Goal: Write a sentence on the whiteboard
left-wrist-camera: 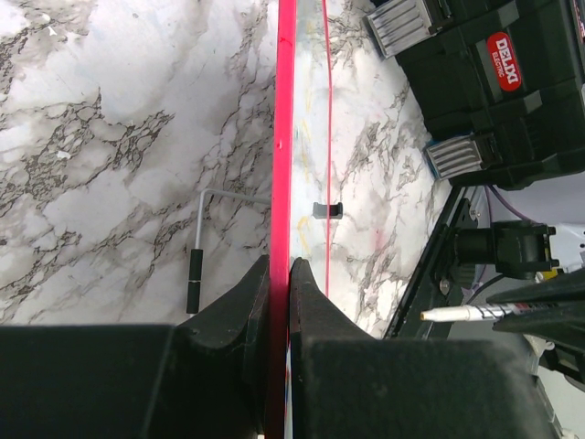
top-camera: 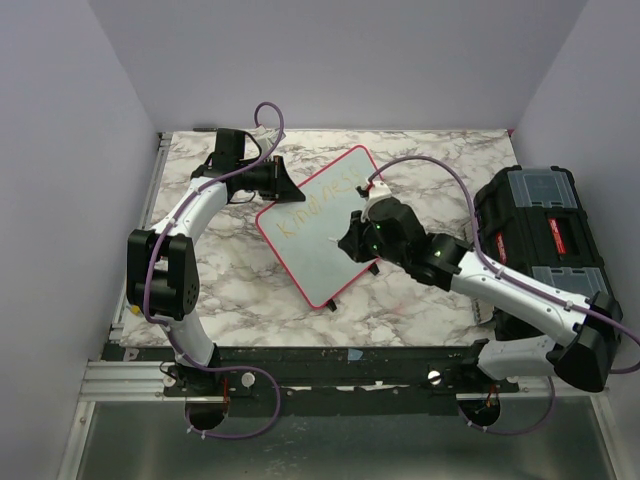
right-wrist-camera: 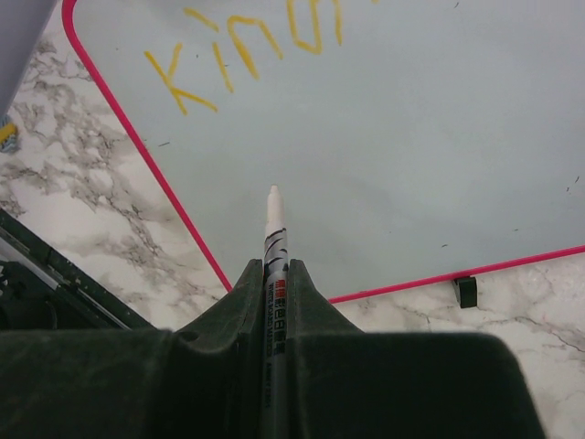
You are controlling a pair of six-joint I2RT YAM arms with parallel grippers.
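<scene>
The left gripper [top-camera: 268,182] pinches the whiteboard [top-camera: 310,255] at its far-left edge, with both fingers [left-wrist-camera: 315,306] pressed against the pinkish-red frame [left-wrist-camera: 282,137]. The board sits askew at the middle of the marbled table [top-camera: 230,285], one corner pointing toward the near edge. The yellow sentence [top-camera: 318,205] runs along its upper part and seems to read "Kindness", though the last letters are faint. Just right of the writing, the right gripper [right-wrist-camera: 274,271] is clamped on a marker [right-wrist-camera: 273,233]. The marker's tip is over the blank surface below the letters, and I cannot tell whether it touches. A black toolbox [top-camera: 540,225] stands at the table's right edge.
</scene>
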